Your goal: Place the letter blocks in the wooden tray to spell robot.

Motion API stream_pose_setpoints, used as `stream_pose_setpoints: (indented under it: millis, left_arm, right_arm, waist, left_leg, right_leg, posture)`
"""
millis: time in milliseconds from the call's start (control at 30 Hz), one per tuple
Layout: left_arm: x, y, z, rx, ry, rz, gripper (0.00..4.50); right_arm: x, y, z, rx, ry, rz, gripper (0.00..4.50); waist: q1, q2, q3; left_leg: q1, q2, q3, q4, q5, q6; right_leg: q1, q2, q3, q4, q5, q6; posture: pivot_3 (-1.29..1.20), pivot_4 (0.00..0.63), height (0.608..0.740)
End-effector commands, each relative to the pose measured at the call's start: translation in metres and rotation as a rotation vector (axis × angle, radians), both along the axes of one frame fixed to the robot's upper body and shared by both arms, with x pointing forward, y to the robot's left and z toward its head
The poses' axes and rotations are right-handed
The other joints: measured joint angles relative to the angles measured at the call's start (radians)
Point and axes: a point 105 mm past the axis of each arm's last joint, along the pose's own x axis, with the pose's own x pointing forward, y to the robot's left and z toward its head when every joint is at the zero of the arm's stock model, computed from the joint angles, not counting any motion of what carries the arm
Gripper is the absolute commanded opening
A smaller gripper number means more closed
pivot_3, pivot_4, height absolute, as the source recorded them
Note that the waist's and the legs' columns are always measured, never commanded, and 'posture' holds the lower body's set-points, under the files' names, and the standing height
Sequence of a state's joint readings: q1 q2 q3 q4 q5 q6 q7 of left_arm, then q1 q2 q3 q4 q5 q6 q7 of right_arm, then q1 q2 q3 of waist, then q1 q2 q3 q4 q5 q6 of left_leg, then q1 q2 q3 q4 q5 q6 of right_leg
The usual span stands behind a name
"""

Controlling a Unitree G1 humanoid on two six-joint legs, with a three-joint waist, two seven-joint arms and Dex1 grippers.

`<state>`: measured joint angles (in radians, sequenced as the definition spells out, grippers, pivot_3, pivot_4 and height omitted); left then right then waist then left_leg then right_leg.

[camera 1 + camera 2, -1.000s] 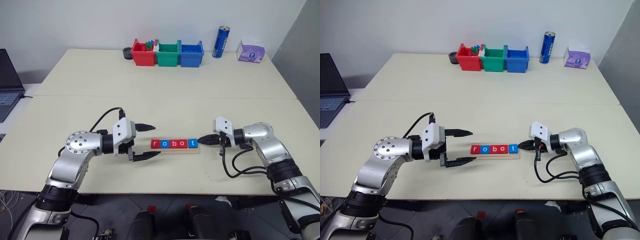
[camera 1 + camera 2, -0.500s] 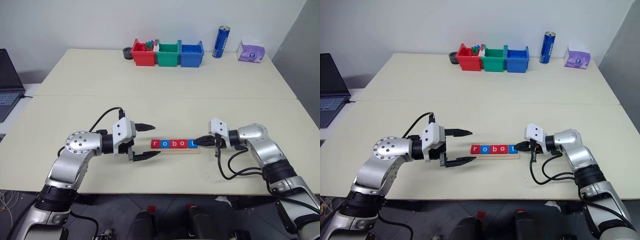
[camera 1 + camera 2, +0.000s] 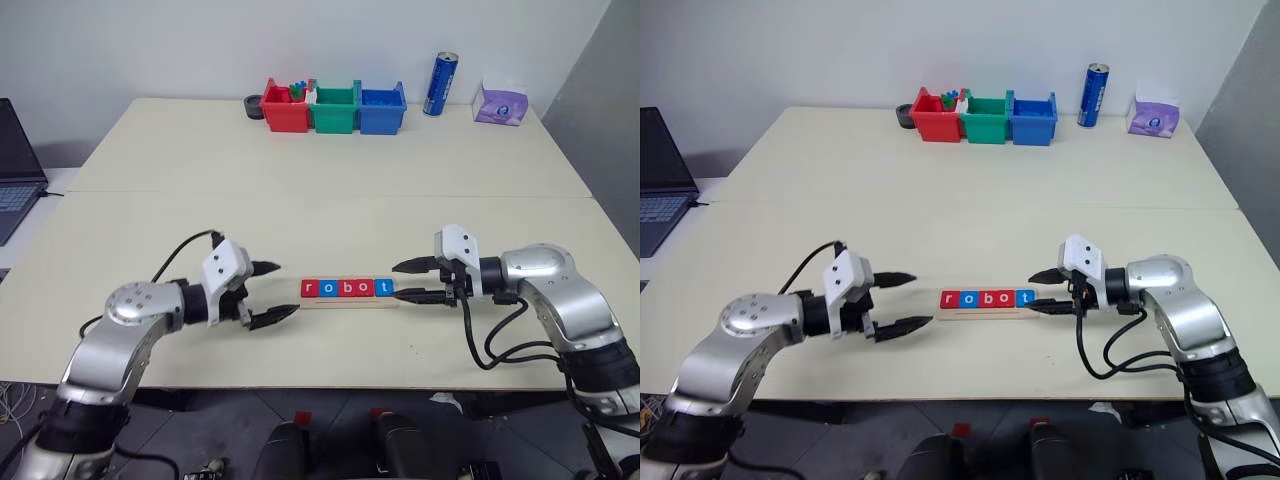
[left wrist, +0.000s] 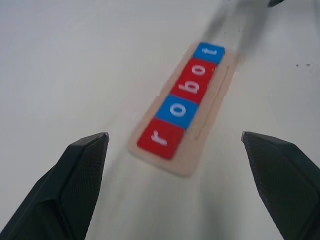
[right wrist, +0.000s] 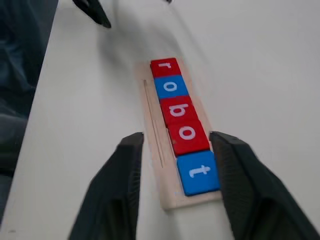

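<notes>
right gripper: fingers parted, holding nothing, just off the tray's t end | left gripper: wide open, empty, beside the r end | letter blocks: spell robot in wooden tray on table

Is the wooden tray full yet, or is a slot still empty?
Full. The wooden tray holds all five letter blocks in a row, red r, blue o, red b, red o, blue t, reading robot end to end.

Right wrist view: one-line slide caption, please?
Open right gripper over the wooden tray, letter blocks spelling "robot".
</notes>
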<state>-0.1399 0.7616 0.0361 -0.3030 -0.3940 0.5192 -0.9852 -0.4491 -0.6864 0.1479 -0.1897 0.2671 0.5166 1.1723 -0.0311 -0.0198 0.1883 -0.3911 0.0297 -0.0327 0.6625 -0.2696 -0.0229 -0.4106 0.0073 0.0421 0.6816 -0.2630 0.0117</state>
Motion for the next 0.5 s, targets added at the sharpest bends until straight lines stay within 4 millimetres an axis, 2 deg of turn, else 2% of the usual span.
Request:
stream_pose_setpoints:
  millis: [33, 100, 500]
  left_arm:
    - [-0.0046, 0.0016, 0.0144, -0.003, -0.025, 0.026, 4.50]
    - [-0.0050, 0.0032, 0.0160, -0.004, -0.021, 0.037, 4.50]
    - [-0.0066, 0.0026, 0.0156, 0.034, -0.059, 0.012, 4.50]
  right_arm:
    - [-0.0012, -0.0045, 0.0052, -0.023, -0.024, -0.074, 3.74]
    - [-0.0008, -0.0063, 0.0028, -0.022, -0.009, -0.109, 4.45]
    - [0.0037, -0.0124, -0.0013, -0.036, -0.015, -0.171, 4.49]
  waist:
    - [0.002, 0.000, 0.000]
    - [0.004, 0.000, 0.000]
    - [0.002, 0.000, 0.000]
  left_leg:
    - [0.000, 0.000, 0.000, 0.000, 0.000, 0.000]
    - [0.000, -0.001, 0.000, 0.001, 0.000, 0.000]
    - [0.001, -0.001, 0.003, 0.000, 0.000, 0.000]
  right_leg:
    - [0.000, 0.000, 0.000, 0.000, 0.000, 0.000]
    - [0.000, 0.000, 0.000, 0.000, -0.001, 0.002]
    - [0.000, 0.001, 0.000, -0.001, -0.001, 0.002]
  posture:
    - [0.00, 0.150, 0.740]
    - [0.00, 0.150, 0.740]
    - [0.00, 0.150, 0.740]
